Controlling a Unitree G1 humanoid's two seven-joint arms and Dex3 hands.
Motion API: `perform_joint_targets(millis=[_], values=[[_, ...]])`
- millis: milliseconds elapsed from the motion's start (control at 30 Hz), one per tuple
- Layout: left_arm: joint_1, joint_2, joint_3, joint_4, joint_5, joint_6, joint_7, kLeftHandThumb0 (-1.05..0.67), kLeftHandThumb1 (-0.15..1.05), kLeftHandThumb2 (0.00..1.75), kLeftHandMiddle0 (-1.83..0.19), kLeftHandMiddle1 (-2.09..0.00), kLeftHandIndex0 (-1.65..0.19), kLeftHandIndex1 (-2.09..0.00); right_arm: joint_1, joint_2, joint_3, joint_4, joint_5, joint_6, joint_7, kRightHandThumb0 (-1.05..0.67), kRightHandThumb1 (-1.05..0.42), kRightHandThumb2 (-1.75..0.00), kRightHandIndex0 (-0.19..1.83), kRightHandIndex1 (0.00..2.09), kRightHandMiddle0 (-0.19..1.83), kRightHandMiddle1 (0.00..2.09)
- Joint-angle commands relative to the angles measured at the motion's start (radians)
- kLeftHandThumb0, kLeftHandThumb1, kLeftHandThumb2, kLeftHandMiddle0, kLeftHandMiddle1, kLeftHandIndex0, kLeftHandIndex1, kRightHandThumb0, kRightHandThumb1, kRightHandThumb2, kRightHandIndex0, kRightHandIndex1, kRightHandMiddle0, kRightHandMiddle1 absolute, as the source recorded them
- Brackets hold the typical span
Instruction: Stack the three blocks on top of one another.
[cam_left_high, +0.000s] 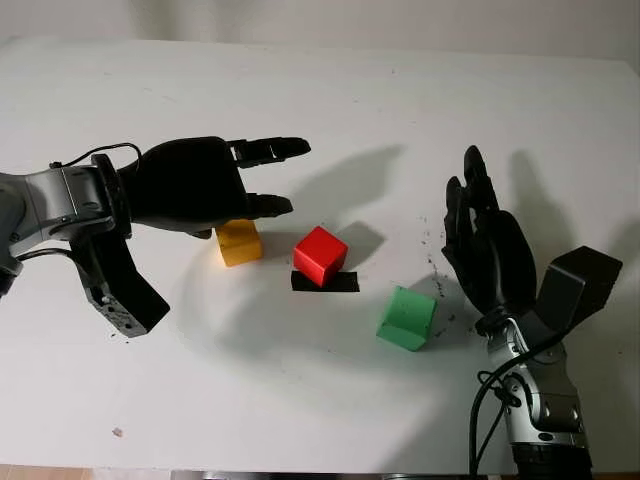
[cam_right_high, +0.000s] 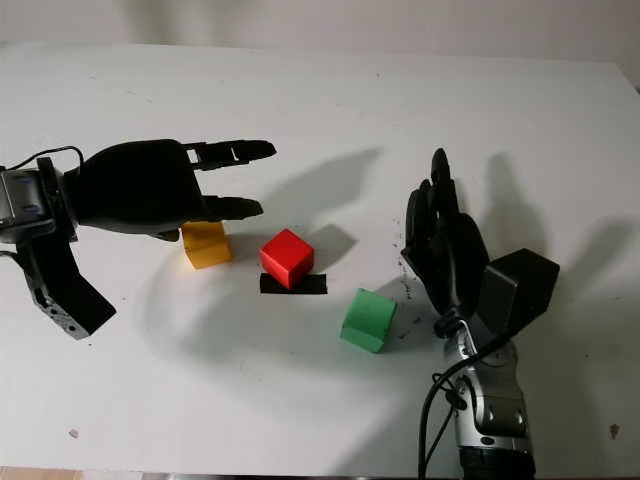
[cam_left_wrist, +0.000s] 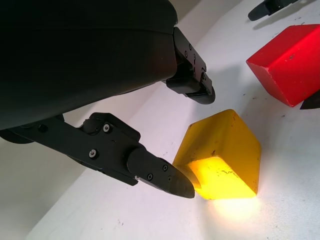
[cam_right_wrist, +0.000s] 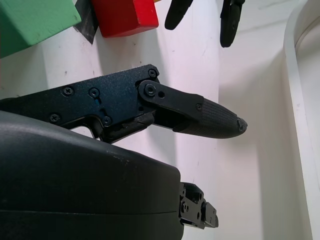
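White table (cam_left_high: 330, 90); far edge runs across the top of the head views, with wide bare surface between it and the blocks. Bare table also lies in front of the blocks toward the near edge.

Three blocks sit separately near mid-table, none stacked. Yellow block (cam_left_high: 239, 241) is leftmost, red block (cam_left_high: 320, 255) in the middle, green block (cam_left_high: 407, 318) nearer the robot and to the right. Small gaps separate them; none touch.

The red block rests on a strip of black tape (cam_left_high: 325, 282), turned so a corner points toward the robot. The green block is also turned somewhat off square. The yellow block sits nearly square to the table edge. All are cubes, so no long axis is apparent.

Left hand (cam_left_high: 200, 185) hangs over the yellow block, coming in from the left, fingers (cam_left_wrist: 160, 172) extended toward the red block and holding nothing. In the left wrist view one fingertip appears just beside the yellow block without visibly touching it.

Right hand (cam_left_high: 485, 245) is just right of the green block, fingers pointing toward the far edge, holding nothing.
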Motion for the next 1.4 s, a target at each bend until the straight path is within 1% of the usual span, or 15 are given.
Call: perform_joint_targets(millis=[0,100,233,267,333,367,533,633,733,867,933,1100,1167,1233,1367], values=[[-0.027,-0.003,-0.012,0.001,-0.009,0.004,0.000,-0.43,0.86,0.05,0.10,-0.06,-0.41,-0.16,0.008,-0.005,-0.008,-0.020,0.001,-0.003,-0.003,-0.65,-1.05,-0.69,-0.19,0.00,-0.19,0.00],[-0.030,-0.010,-0.015,0.014,-0.015,0.001,0.007,-0.45,0.85,0.05,0.08,-0.07,-0.42,-0.16,0.008,-0.005,-0.008,-0.022,0.002,0.000,-0.004,-0.66,-1.05,-0.68,-0.19,0.00,-0.19,0.00],[-0.028,-0.027,-0.022,0.042,-0.041,-0.004,-0.001,-0.56,0.86,0.05,0.04,-0.07,-0.49,-0.21,0.012,-0.006,-0.005,-0.029,-0.001,0.004,-0.006,-0.66,-1.05,-0.68,-0.19,0.00,-0.19,0.00],[-0.026,-0.033,-0.023,0.054,-0.049,-0.007,0.007,-0.57,0.86,0.05,0.04,-0.07,-0.47,-0.30,0.013,-0.005,-0.006,-0.032,0.000,0.007,-0.008,-0.66,-1.05,-0.68,-0.19,0.00,-0.19,0.00],[-0.023,-0.040,-0.025,0.068,-0.055,-0.011,0.021,-0.57,0.85,0.05,-0.01,-0.06,-0.41,-0.65,0.016,-0.004,-0.008,-0.038,0.003,0.012,-0.013,-0.66,-1.05,-0.68,-0.19,0.00,-0.19,0.00],[-0.021,-0.044,-0.026,0.076,-0.063,-0.015,0.026,-0.58,0.85,0.05,-0.02,-0.06,-0.39,-0.73,0.016,-0.003,-0.009,-0.039,0.005,0.012,-0.014,-0.66,-1.05,-0.68,-0.19,0.00,-0.19,0.00],[-0.021,-0.049,-0.029,0.088,-0.088,-0.024,0.005,-0.62,0.85,0.06,-0.03,-0.05,-0.30,-0.99,0.015,-0.008,-0.007,-0.035,0.003,0.008,-0.010,-0.66,-1.05,-0.68,-0.19,0.00,-0.19,0.00],[-0.022,-0.048,-0.032,0.088,-0.087,-0.015,-0.012,-0.63,0.87,0.06,-0.05,-0.06,-0.36,-1.08,0.014,-0.008,-0.007,-0.031,0.004,0.005,-0.005,-0.66,-1.05,-0.68,-0.19,0.00,-0.19,0.00],[-0.028,-0.043,-0.039,0.103,-0.074,-0.012,-0.004,-0.55,0.87,0.06,-0.15,-0.09,-0.50,-1.23,0.012,-0.006,-0.009,-0.032,0.007,0.010,-0.005,-0.66,-1.05,-0.68,-0.19,0.00,-0.19,0.00],[-0.038,-0.036,-0.050,0.112,-0.041,-0.004,0.033,-0.43,0.87,0.05,-0.24,-0.11,-0.52,-1.25,0.008,-0.006,-0.009,-0.026,0.004,0.002,-0.007,-0.67,-1.05,-0.67,-0.19,0.00,-0.19,0.00],[-0.043,-0.034,-0.055,0.118,-0.024,-0.001,0.054,-0.41,0.87,0.05,-0.25,-0.11,-0.52,-1.27,0.007,-0.010,-0.005,-0.024,-0.005,-0.002,-0.007,-0.67,-1.05,-0.68,-0.19,0.00,-0.19,0.00],[-0.051,-0.038,-0.046,0.146,-0.059,-0.004,0.036,-0.39,0.87,0.05,-0.26,-0.10,-0.50,-1.28,0.002,-0.010,-0.005,-0.016,-0.009,-0.006,-0.004,-0.66,-1.05,-0.69,-0.19,0.00,-0.19,0.00],[-0.056,-0.037,-0.038,0.159,-0.084,0.008,0.008,-0.40,0.88,0.06,-0.27,-0.09,-0.49,-1.26,0.001,-0.009,-0.004,-0.013,-0.012,-0.009,-0.004,-0.66,-1.05,-0.69,-0.19,0.00,-0.19,0.00],[-0.066,-0.038,-0.026,0.168,-0.135,0.021,-0.059,-0.44,0.90,0.06,-0.26,-0.08,-0.48,-1.22,0.000,-0.011,-0.002,-0.013,-0.014,-0.007,-0.003,-0.67,-1.05,-0.69,-0.19,0.00,-0.19,0.00],[-0.079,-0.036,0.004,0.154,-0.227,0.066,-0.167,-0.47,0.92,0.06,-0.31,-0.07,-0.57,-0.98,0.000,-0.015,0.002,-0.013,-0.022,-0.007,0.001,-0.66,-1.05,-0.70,-0.19,0.00,-0.19,0.00]])
